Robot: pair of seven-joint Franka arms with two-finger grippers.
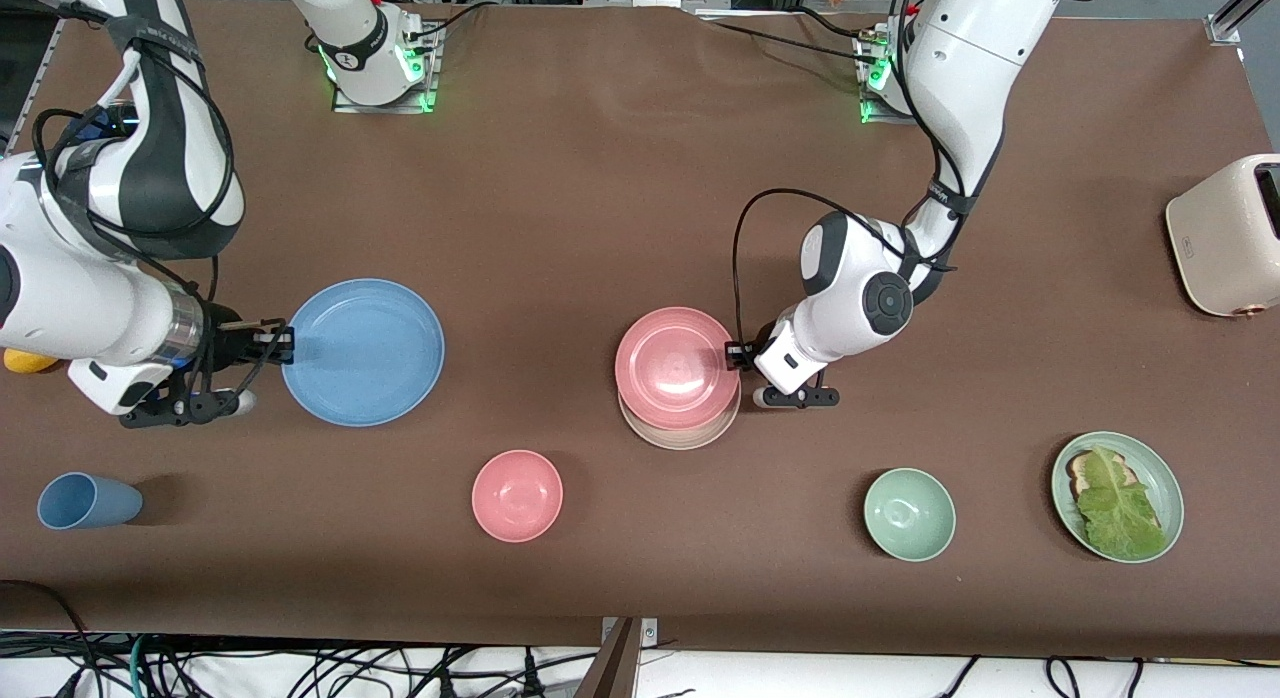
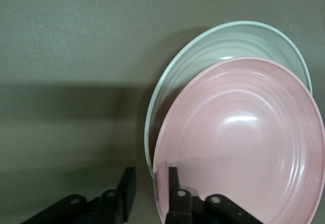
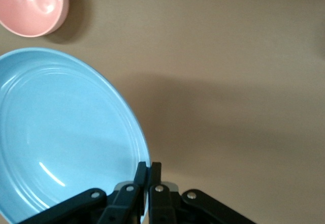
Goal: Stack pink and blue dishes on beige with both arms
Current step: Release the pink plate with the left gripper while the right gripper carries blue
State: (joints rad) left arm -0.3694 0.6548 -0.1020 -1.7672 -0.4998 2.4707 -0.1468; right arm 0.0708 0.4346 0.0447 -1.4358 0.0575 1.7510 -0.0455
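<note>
Front view: left gripper [image 1: 737,356], fingers parted, straddles the pink plate's [image 1: 676,366] rim over the beige plate [image 1: 680,436]; right gripper [image 1: 283,342] pinches the blue plate's [image 1: 365,351] rim.

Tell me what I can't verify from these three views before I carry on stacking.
- Flat round beige plate: front view shows only a crescent; the salmon pink plate covers the rest.
- Left gripper: fingers are open astride the pink plate's rim, but any contact is cut off by the left wrist view's edge.
- Yellow object: front view, mostly hidden under the right arm.
- Cream toaster: cut off by the front view's edge.
</note>
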